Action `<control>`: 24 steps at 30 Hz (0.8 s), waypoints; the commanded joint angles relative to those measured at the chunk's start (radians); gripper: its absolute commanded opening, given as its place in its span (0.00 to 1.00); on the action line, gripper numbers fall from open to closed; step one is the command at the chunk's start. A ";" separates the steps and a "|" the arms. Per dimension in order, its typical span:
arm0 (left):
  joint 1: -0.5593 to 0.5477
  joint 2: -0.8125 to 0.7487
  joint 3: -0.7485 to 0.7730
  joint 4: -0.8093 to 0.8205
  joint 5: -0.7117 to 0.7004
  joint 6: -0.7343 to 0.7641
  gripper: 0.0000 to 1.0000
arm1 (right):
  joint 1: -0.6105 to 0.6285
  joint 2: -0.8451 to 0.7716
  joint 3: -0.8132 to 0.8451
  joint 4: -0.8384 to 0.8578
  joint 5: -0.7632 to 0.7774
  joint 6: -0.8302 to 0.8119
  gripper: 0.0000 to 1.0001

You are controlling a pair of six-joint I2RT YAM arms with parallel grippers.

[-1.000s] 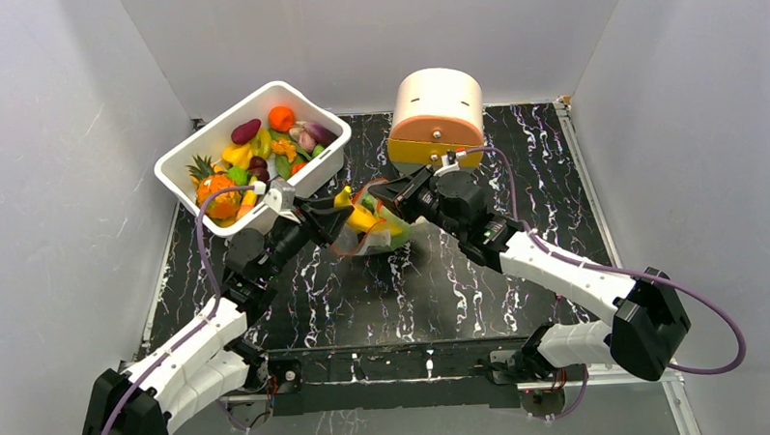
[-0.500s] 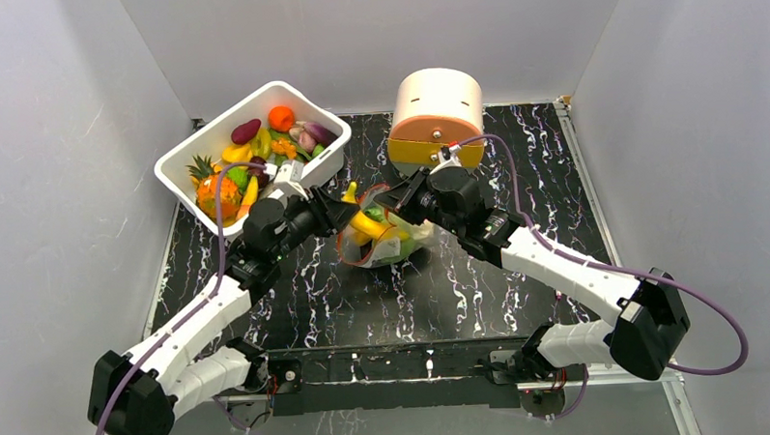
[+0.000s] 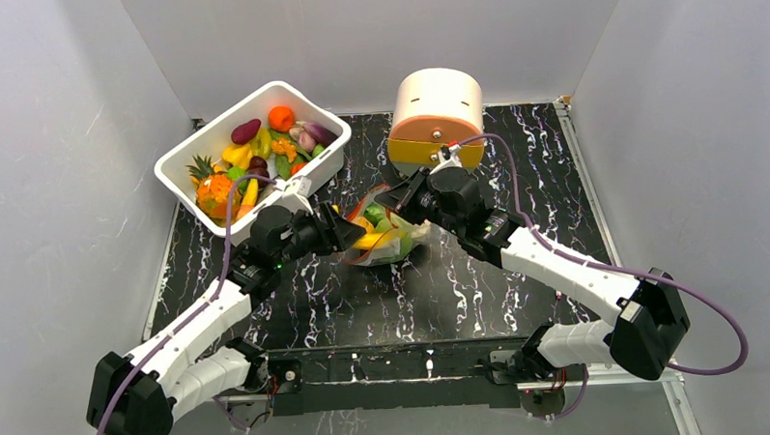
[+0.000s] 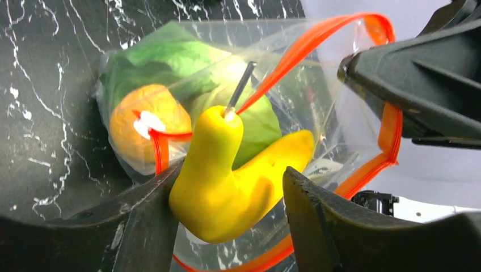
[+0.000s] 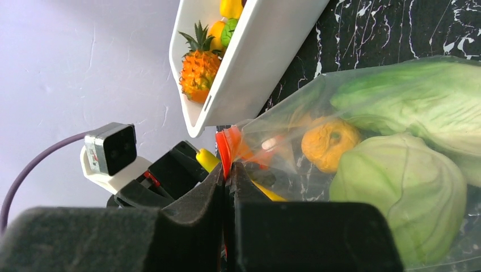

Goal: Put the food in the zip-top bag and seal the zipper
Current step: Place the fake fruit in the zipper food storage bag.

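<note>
The clear zip-top bag [image 3: 390, 239] lies mid-table with its mouth held open. Inside it are a leafy lettuce [image 5: 420, 96], a round pale-green cabbage [image 5: 397, 187] and an orange piece [image 5: 329, 141]. My right gripper [image 5: 228, 167] is shut on the orange-red zipper strip [image 4: 306, 45] and lifts the far side of the mouth. My left gripper [image 4: 232, 170] is opening around a yellow toy piece [image 4: 227, 187], right at the bag's mouth. In the top view the left gripper [image 3: 348, 233] and the right gripper [image 3: 397, 200] face each other across the bag.
A white tub [image 3: 181, 162] full of toy produce, including a pineapple [image 5: 198, 68], stands at the back left, close behind my left arm. A round cream-and-orange drawer box [image 3: 437, 104] stands at the back, just behind my right gripper.
My left gripper has swung down, carrying the yellow piece from above the bag to its mouth. The right gripper has kept its hold on the zipper strip.
</note>
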 commanded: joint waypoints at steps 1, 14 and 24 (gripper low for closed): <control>-0.005 -0.070 0.055 -0.133 0.068 0.040 0.63 | -0.007 -0.033 0.043 0.110 0.024 -0.005 0.00; -0.005 -0.143 0.126 -0.370 -0.021 0.095 0.64 | -0.033 -0.036 0.045 0.142 -0.022 -0.003 0.00; -0.005 -0.156 0.170 -0.272 0.044 -0.012 0.11 | -0.037 -0.005 0.069 0.173 -0.189 -0.170 0.00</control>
